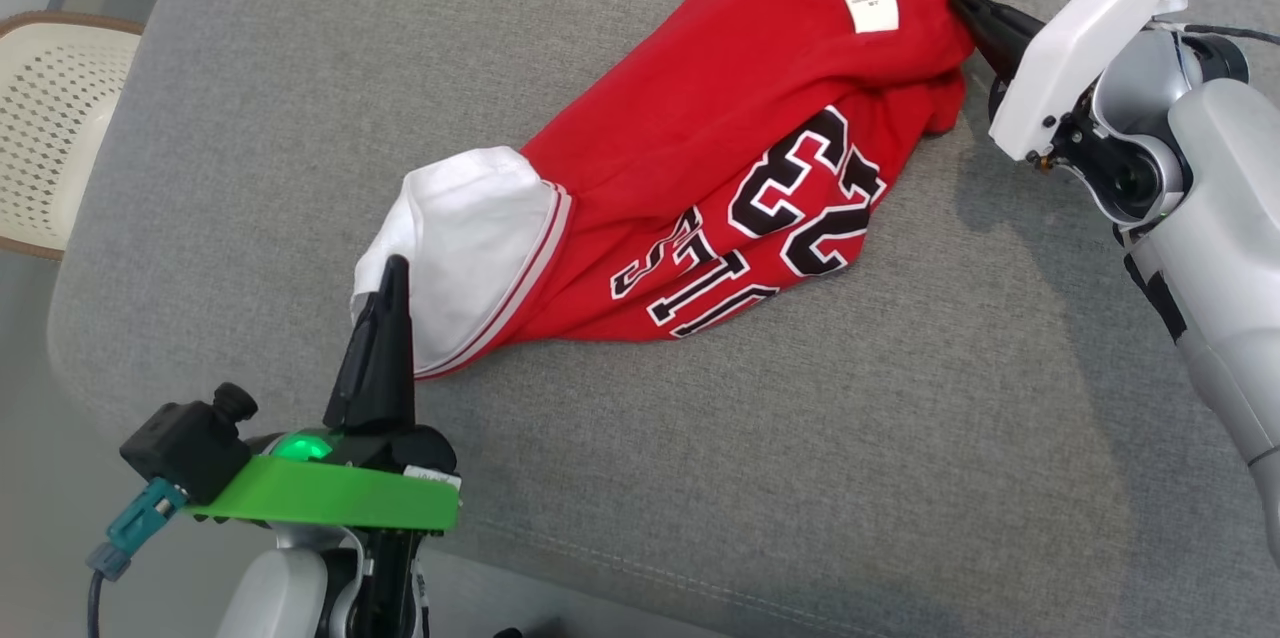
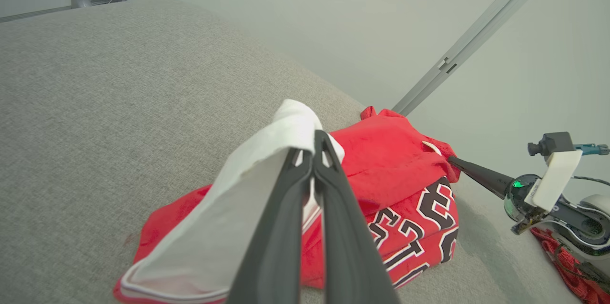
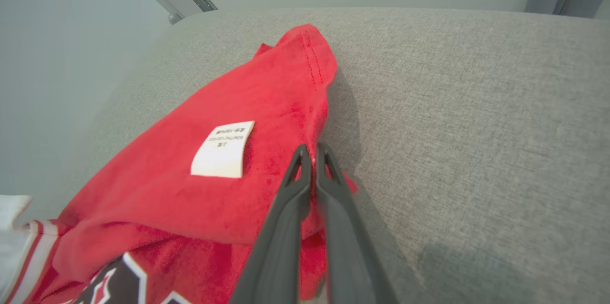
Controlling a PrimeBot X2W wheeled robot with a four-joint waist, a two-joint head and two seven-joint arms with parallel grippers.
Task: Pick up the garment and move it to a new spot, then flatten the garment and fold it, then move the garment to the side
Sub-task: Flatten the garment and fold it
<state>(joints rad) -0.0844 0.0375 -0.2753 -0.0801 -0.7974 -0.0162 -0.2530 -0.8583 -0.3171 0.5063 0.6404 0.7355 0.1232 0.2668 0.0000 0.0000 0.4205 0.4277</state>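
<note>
Two grips: left claw [image 1: 394, 266] and right claw [image 1: 960, 0] pinch garment [image 1: 700, 138] on grey cushion [image 1: 800, 458]; chair [image 1: 60, 118] beside.

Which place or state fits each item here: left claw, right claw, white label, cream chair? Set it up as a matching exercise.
1. left claw
2. right claw
3. white label
4. cream chair

A. lying on the garment's red cloth
B. beyond the grey cushion, at the robot's left
C. shut on white cloth
D. shut on a red edge

Pairs: 1-C, 2-D, 3-A, 4-B
</note>
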